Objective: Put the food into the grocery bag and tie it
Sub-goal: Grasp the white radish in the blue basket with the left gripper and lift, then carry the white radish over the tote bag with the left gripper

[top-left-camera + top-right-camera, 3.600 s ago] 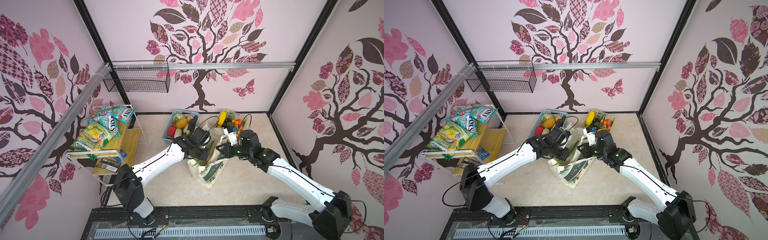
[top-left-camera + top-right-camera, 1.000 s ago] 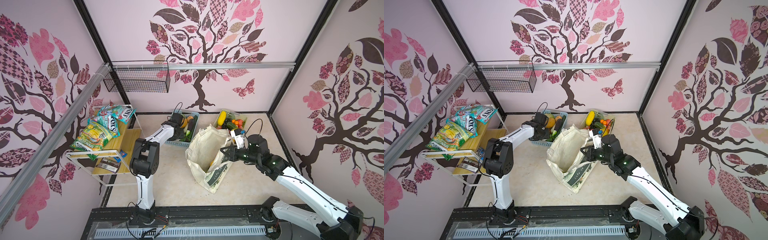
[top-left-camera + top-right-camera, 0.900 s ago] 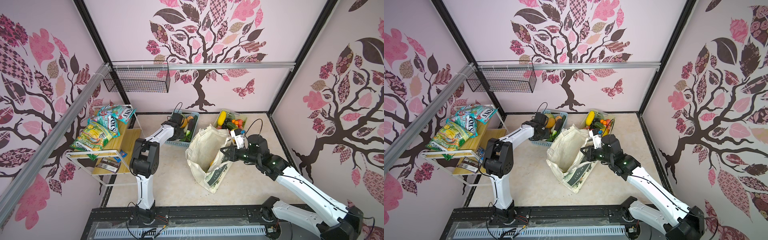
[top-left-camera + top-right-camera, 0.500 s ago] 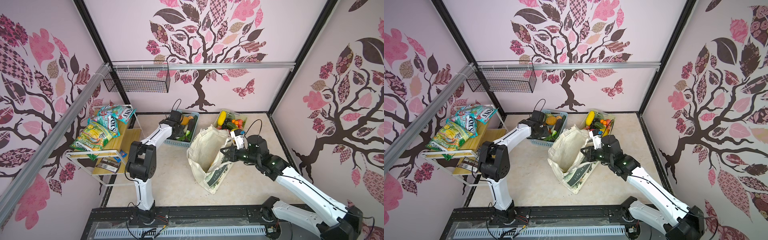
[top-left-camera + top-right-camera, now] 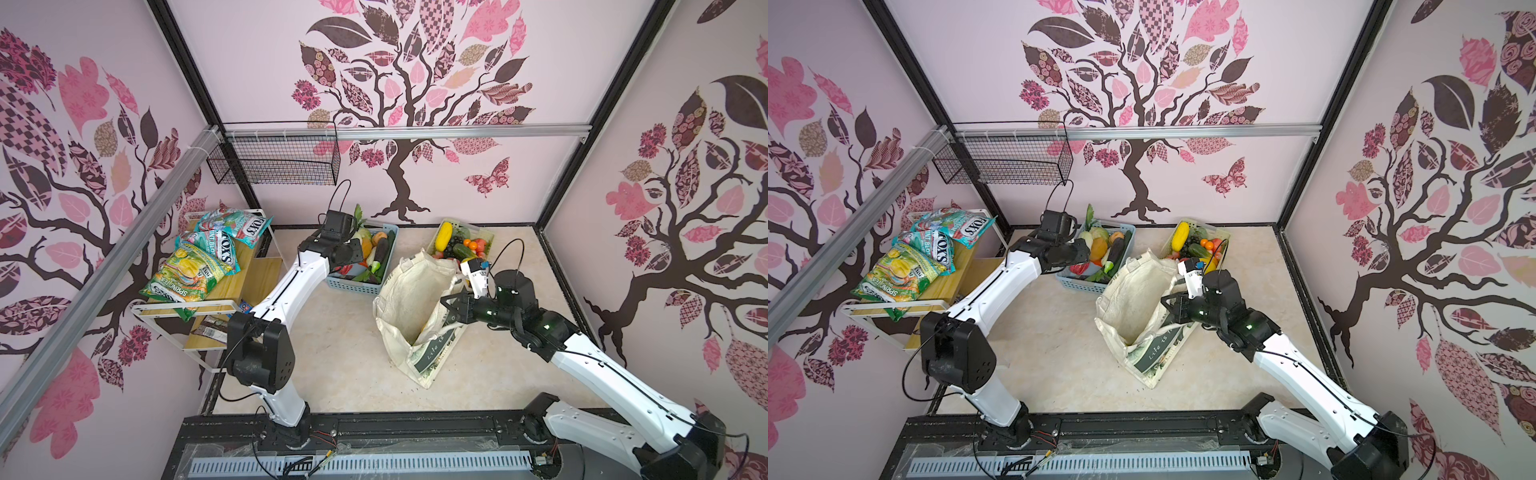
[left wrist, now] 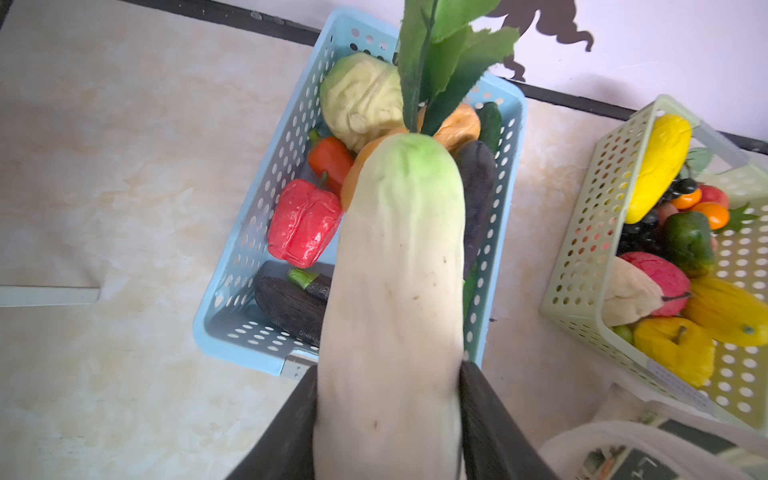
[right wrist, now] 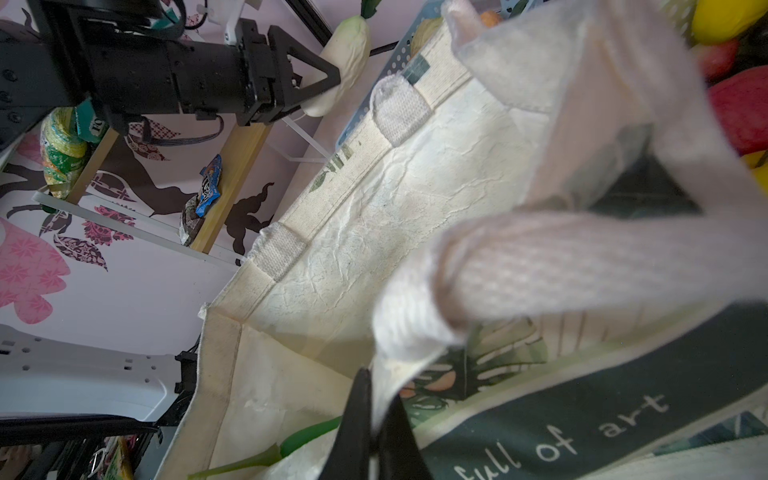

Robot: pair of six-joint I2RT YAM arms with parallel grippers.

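Only the right wrist cam sees inside the cream canvas tote with a dark green lettered band (image 7: 374, 208): a glossy green vegetable (image 7: 307, 434) lies at the bottom. The top views just show it standing open mid-tabletop. At the far edge, the light blue plastic lattice basket (image 6: 232, 336) holds a pale green cabbage (image 6: 357, 99), a red pepper (image 6: 303, 224) and dark aubergines (image 6: 291, 307). The pale green lattice basket (image 6: 590, 232) has yellow and red fruit (image 6: 673, 349). The left gripper (image 6: 388, 368) is clamped round a long white radish with green leaves (image 6: 399, 257), above the blue basket. The right gripper (image 7: 376, 440) is pinched tight on the tote's rim.
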